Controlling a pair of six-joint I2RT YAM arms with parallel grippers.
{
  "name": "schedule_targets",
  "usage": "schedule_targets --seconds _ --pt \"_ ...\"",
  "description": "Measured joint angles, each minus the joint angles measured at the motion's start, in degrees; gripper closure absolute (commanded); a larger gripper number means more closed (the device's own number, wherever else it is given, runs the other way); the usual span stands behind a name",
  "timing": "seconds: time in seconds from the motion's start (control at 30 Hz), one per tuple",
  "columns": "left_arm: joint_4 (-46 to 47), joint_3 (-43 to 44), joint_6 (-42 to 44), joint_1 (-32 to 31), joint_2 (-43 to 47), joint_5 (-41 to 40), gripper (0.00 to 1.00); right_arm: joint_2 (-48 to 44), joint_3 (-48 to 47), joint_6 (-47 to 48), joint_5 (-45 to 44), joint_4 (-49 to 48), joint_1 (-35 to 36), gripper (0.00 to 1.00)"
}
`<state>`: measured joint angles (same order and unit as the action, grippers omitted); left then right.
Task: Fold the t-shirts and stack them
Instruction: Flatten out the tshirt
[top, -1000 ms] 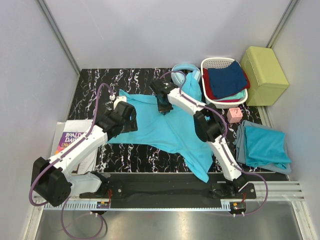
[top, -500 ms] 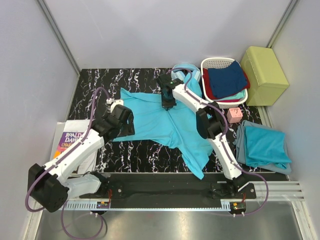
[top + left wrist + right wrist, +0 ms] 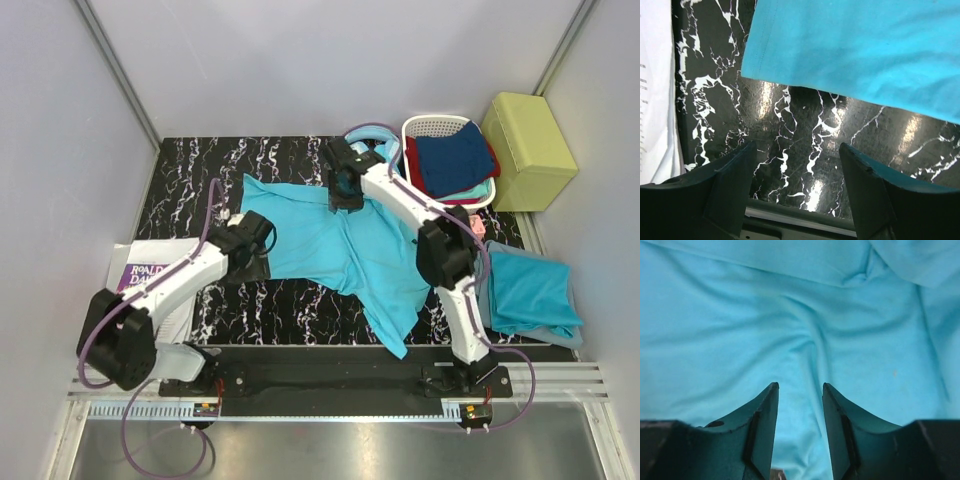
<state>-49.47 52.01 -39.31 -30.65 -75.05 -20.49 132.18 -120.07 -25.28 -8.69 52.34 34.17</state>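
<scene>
Lying spread on black marble table [image 3: 175, 180]: turquoise t-shirt [image 3: 330, 240]. Long axis diagonal, far-left to near-right; narrow tail points at table's near edge. Left gripper [image 3: 796, 147] over bare marble just off shirt's left hem, jaws wide apart, empty. Right gripper [image 3: 800, 386] above shirt's far edge, jaws parted, cloth below, nothing pinched. Second t-shirt [image 3: 530, 290] folded, off table's right side.

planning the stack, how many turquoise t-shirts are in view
2: one t-shirt spread on the table, one folded t-shirt right of it. The basket or that pile may hide more.
</scene>
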Motion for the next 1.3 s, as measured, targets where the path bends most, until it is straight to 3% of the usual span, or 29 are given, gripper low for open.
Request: schedule_targets --seconds 0.3,0.7,0.83,0.93,0.97,1.1,1.3 --pt "2.05 3.15 -0.33 3.04 -12.76 3.72 0.32 -24.55 12.98 -0.26 -0.90 -4.33 0.31 0.52" --pt "3.91 8.17 0.24 5.55 -22.18 4.66 0.33 -30.12 22.03 -0.20 -0.87 -4.50 0.61 0.51" --pt "4.04 9.86 0.26 7.45 -24.50 4.98 0.46 -32.26 23.04 0.07 -0.94 -4.48 0.70 0.51" --pt "4.35 10.54 0.31 8.17 -25.20 5.09 0.65 -34.25 23.45 0.50 -1.27 -4.52 0.70 0.52" --pt "4.48 10.58 0.35 8.28 -25.38 5.20 0.78 -34.97 23.61 0.68 -1.36 -4.57 0.70 0.53" --pt "4.57 10.64 0.04 8.31 -25.64 5.51 1.00 -36.61 24.24 1.05 -1.38 -4.72 0.70 0.54" --pt "4.42 11.13 0.26 8.31 -25.64 5.53 1.00 -36.76 26.23 1.11 -1.31 -4.94 0.70 0.55"
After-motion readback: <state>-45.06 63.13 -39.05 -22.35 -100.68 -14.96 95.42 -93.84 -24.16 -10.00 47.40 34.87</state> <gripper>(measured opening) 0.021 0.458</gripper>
